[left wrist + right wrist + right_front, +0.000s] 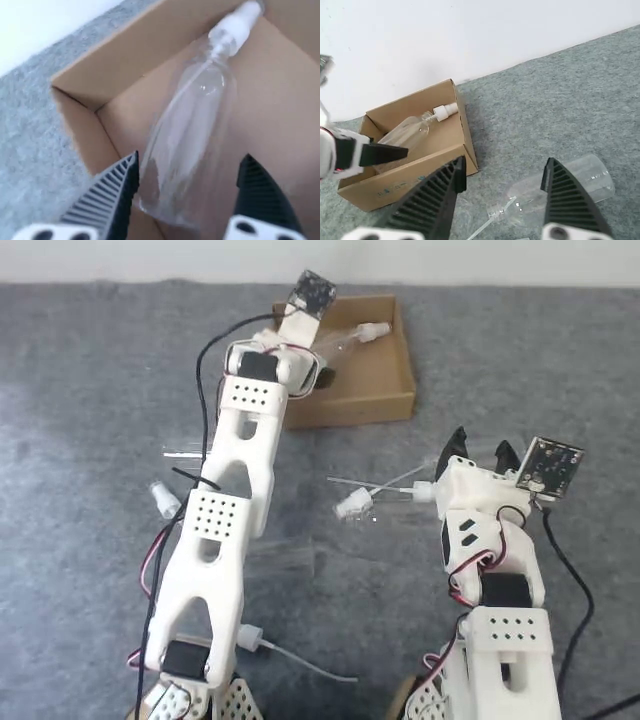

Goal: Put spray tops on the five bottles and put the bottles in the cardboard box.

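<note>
Box (398, 400): brown cardboard, open top, low walls, flat floor. Sits at the far side of the grey carpet (560, 360).
Boxed bottle (195, 130): clear plastic, round body tapering to a neck, white spray top (235, 25) fitted. Lies on its side on the box floor. Its long axis runs away from the left gripper, top at the far end.
Left gripper (191, 157): over the box, ribbed jaws apart, straddling the bottle's base. Contact with either jaw cannot be told.
Right gripper (505, 162): jaws apart, holding nothing, above the carpet, well apart from the box.
Near bottle (560, 190): clear, smooth, cylindrical, on its side on the carpet just beyond the right gripper. Its long axis lies across that gripper's line of approach, base to one side, neck to the other.
White top (354, 504): at the near bottle's neck end. Whether it is screwed home cannot be told.
Nearer arm: right, clearly. The left arm is stretched out to the box.
Loose top (163, 499): white, on the carpet beside the left arm.
Tubed top (252, 639): near the left arm's base, thin dip tube trailing.
Progress (judged): one of five boxed.
Next (judged): the left gripper closes on the boxed bottle.
Risk (judged): the smooth round wall may roll or slip, and thin plastic may flex.
</note>
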Action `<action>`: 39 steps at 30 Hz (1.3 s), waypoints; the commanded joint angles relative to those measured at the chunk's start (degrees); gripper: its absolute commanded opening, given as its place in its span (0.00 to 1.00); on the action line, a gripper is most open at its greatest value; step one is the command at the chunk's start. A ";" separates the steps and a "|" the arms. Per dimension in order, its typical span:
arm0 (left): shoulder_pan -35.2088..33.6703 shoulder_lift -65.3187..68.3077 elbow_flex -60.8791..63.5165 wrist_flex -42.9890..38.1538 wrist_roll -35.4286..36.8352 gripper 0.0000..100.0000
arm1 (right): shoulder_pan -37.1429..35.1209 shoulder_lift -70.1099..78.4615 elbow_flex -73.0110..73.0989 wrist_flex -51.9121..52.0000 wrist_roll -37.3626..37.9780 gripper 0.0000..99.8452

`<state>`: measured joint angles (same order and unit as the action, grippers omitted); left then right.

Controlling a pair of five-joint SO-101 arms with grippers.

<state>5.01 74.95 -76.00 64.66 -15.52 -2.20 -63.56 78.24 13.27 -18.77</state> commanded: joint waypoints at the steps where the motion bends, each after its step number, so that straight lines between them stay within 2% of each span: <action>1: -0.35 -1.67 3.91 -5.01 -2.29 0.30 | -0.13 -1.19 -0.70 -0.84 1.23 0.22; 10: 0.53 -1.93 8.48 -2.46 -15.38 0.14 | -0.22 -1.19 -0.70 -0.84 1.23 0.22; 15: 1.05 -2.37 5.23 -0.88 -15.38 0.08 | -0.22 -1.19 -0.70 -0.84 1.23 0.22; 26: 1.14 -1.76 -16.66 15.65 -12.84 0.07 | -0.22 -1.19 -0.70 -0.84 1.23 0.22; 39: 0.62 -6.24 -20.35 25.05 -10.29 0.07 | -0.04 -1.19 -0.70 -0.84 1.23 0.22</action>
<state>5.98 74.68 -93.23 88.04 -27.38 -2.20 -63.56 78.24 13.27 -18.77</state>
